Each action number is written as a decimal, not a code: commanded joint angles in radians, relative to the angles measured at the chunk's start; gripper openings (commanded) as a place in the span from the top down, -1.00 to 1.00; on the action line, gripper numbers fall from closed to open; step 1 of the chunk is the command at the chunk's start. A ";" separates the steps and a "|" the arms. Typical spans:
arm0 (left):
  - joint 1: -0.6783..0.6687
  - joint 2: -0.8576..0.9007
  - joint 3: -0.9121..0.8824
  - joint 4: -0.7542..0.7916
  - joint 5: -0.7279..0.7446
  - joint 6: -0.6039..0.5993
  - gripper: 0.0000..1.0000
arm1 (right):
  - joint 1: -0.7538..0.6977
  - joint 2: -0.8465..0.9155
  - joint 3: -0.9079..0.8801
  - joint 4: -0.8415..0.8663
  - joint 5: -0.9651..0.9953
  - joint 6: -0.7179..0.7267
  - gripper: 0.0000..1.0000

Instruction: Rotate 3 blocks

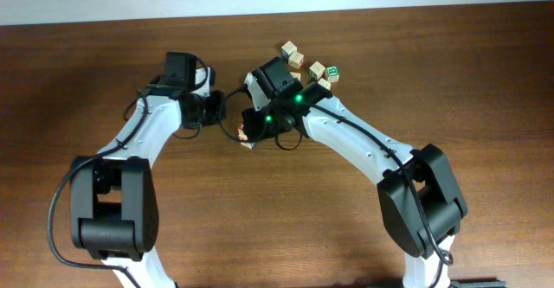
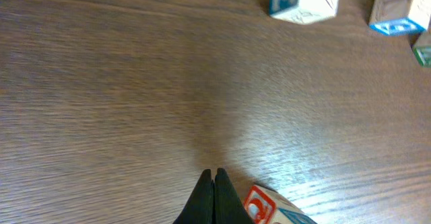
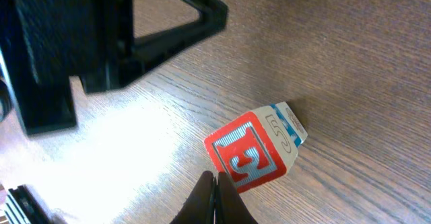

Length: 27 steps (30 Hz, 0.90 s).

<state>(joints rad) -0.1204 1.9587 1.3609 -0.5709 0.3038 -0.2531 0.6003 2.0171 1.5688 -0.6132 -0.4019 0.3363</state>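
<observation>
Bench [image 1: 277,236]: L arm [image 1: 143,132] and R arm [image 1: 355,141] crowd together mid-bench. L jaws and R jaws are both shut, empty. Red block [image 3: 252,153] sits just by the R tips. Risk: a shut-tip nudge slides it w/o turning, or the arms clash.

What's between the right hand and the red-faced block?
Nothing: the right wrist view shows the shut right hand tip right beside the red-faced block, with the left hand close by as well.
</observation>
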 commanded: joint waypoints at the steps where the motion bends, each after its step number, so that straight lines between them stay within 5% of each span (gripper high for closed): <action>1: 0.029 0.005 0.022 0.001 0.014 -0.023 1.00 | 0.008 0.015 -0.003 0.010 0.000 -0.003 0.92; 15: 0.037 -0.052 0.130 -0.096 -0.004 0.003 1.00 | -0.014 -0.101 0.100 -0.051 0.047 -0.043 0.88; 18: 0.037 -0.123 0.203 -0.191 -0.076 0.020 1.00 | -0.059 -0.169 0.127 -0.098 0.059 -0.057 0.59; 21: 0.037 -0.199 0.235 -0.253 -0.137 0.039 0.60 | -0.114 -0.246 0.132 -0.147 0.095 -0.077 0.23; 24: 0.037 -0.288 0.236 -0.286 -0.192 0.039 -0.08 | -0.176 -0.330 0.132 -0.216 0.170 -0.105 -0.15; 27: 0.036 -0.364 0.236 -0.342 -0.291 0.039 -0.99 | -0.233 -0.408 0.132 -0.296 0.226 -0.158 -0.52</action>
<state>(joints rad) -0.0875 1.6749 1.5810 -0.8730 0.1421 -0.2260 0.4038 1.6810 1.6825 -0.8616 -0.2661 0.2317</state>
